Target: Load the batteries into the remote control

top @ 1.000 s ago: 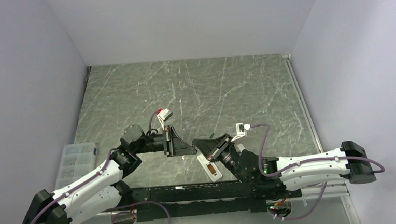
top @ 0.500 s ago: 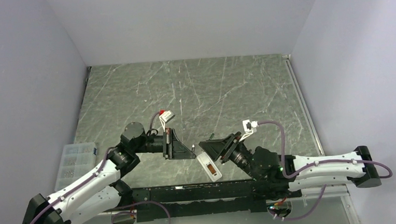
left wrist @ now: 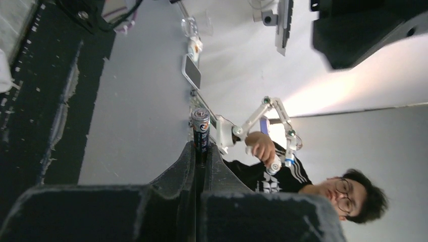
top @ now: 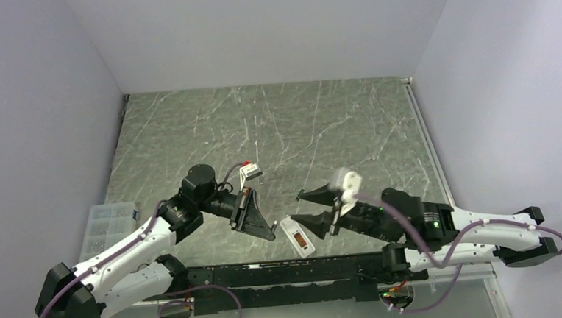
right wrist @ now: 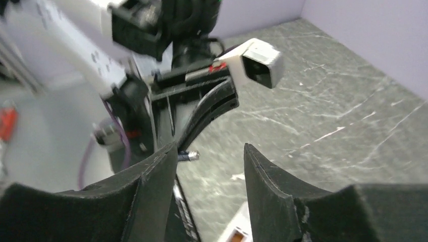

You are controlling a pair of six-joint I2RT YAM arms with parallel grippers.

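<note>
The white remote control (top: 297, 237) lies on the marble table (top: 276, 130) near the front edge, with a small orange-brown opening facing up; its corner shows in the right wrist view (right wrist: 236, 228). My left gripper (top: 270, 232) is shut on a dark battery (left wrist: 200, 130) that sticks out past its tips (left wrist: 201, 149), tilted down just left of the remote. The battery's metal end (right wrist: 191, 156) also shows beyond my right gripper (right wrist: 209, 148), which is open and holds nothing. In the top view the right gripper (top: 296, 207) hovers just behind and right of the remote.
A clear plastic parts box (top: 107, 227) sits off the table's left side. A black rail (top: 270, 274) runs along the near edge, close to the remote. Purple walls enclose the table on three sides. The left wrist's white camera block (right wrist: 258, 61) hangs close to my right fingers.
The right gripper opened, rose and shifted slightly to the right while rotating. The left gripper tilted down toward the remote with the battery.
</note>
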